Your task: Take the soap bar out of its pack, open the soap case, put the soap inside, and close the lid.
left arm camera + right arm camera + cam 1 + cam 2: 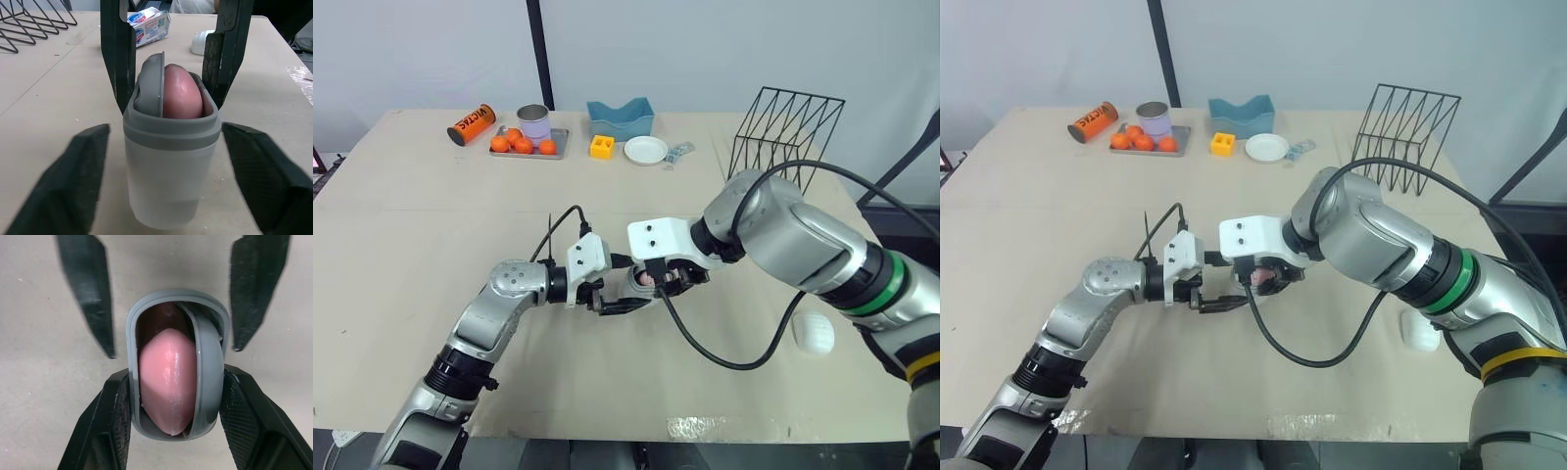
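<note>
The translucent soap case (168, 171) with a grey rim is held upright above the table, mid-front. A pink soap bar (182, 93) sits in it on end, its top poking out. The grey lid (149, 85) is tucked upright beside the soap inside the rim. My right gripper (666, 284) reaches down from above, its fingers (117, 416) pressed on both sides of the rim. On either side of the case's body my left gripper (612, 299) stands open, its fingers (73, 176) apart from the wall. The soap pack (149, 24) lies on the table beyond.
At the back stand a wire rack (788, 127), a blue container (620, 119), a white plate (645, 150), a yellow block (601, 147), a tray (558, 149) of oranges with a tin, and an orange tube (472, 124). A white rounded object (816, 333) lies front right.
</note>
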Available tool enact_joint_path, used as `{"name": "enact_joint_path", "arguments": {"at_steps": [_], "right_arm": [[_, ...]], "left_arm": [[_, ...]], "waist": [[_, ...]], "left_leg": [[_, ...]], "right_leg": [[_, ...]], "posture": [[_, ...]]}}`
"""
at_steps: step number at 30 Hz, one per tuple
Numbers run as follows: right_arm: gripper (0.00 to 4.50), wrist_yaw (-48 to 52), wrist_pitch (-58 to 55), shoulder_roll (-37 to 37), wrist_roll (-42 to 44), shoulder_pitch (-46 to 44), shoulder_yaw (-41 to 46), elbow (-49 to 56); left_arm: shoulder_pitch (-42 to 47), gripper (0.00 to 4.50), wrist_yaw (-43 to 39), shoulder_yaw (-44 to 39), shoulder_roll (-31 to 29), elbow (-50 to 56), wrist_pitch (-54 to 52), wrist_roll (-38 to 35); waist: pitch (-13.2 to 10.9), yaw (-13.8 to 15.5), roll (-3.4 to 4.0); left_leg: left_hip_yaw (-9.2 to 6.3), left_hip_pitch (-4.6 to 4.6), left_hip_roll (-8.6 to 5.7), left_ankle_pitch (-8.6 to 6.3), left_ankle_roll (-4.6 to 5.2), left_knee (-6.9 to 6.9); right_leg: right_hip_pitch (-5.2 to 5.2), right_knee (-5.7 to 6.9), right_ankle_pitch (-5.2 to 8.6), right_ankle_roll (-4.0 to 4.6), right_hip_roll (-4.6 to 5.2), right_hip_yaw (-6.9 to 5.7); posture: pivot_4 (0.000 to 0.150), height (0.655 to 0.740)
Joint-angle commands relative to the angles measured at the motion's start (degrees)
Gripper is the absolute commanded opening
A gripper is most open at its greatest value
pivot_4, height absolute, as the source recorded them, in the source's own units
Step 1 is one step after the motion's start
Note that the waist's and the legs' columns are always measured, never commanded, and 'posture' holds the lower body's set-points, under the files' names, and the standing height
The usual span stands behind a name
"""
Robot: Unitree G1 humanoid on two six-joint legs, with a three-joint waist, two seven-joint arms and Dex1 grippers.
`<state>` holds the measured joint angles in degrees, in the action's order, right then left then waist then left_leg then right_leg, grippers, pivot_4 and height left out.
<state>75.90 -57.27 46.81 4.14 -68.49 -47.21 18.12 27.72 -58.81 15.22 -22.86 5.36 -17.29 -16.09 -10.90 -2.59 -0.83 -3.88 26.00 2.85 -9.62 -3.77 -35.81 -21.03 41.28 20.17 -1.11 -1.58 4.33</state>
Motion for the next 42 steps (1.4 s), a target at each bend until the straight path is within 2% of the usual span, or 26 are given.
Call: {"name": "enact_joint_path", "arguments": {"at_steps": [1, 19, 22, 23, 42], "right_arm": [[1.98, 0.08, -0.21, 0.06, -0.38, -0.69, 2.69, 1.98], [1.98, 0.27, -1.52, -0.89, -0.1, -1.48, 2.88, 2.08], [1.98, 0.35, -1.62, -0.96, 0.02, -1.57, 3.03, 2.06], [1.98, 0.4, -1.71, -1.0, 0.1, -1.61, 3.11, 2.06], [1.98, -0.65, 0.26, -2.88, 1.74, 0.97, 5.76, 4.02]], "left_arm": [[1.26, 2.79, 0.48, -0.31, 0.28, 0.75, 1.24, 0.33], [1.42, 2.79, 0.28, -0.1, 1.19, 0.66, 0.79, 0.26], [1.19, 1.96, 0.06, -0.11, 1.05, 0.72, 0.91, 0.37], [1.16, 1.91, 0.12, 0.03, 0.94, 0.51, 1.23, 0.8], [1.64, 1.91, 0.32, 0.44, 0.7, -1.08, 3.22, 3.12]], "waist": [[0.0, 0.0, 0.0], [0.0, 0.0, 0.0], [0.0, 0.0, 0.0], [0.0, 0.0, 0.0], [0.0, 0.0, 0.0]], "left_leg": [[-0.01, 0.0, 0.0, 0.0, 0.0, 0.0], [-0.1, 0.0, -0.02, 0.03, -0.04, -0.01], [-0.11, 0.0, -0.02, 0.03, -0.05, -0.01], [-0.11, 0.0, -0.02, 0.03, -0.05, -0.01], [-0.13, 0.0, -0.03, 0.05, -0.08, 0.0]], "right_leg": [[0.01, 0.0, 0.0, 0.0, 0.0, -0.01], [0.05, 0.0, 0.0, 0.0, 0.01, -0.09], [0.05, 0.0, 0.0, 0.0, 0.0, -0.09], [0.05, 0.0, 0.0, 0.0, 0.0, -0.09], [0.06, 0.0, 0.0, 0.0, 0.01, -0.11]], "posture": [[0.15, 0.74], [0.15, 0.74], [0.15, 0.74], [0.15, 0.74], [0.15, 0.74]]}}
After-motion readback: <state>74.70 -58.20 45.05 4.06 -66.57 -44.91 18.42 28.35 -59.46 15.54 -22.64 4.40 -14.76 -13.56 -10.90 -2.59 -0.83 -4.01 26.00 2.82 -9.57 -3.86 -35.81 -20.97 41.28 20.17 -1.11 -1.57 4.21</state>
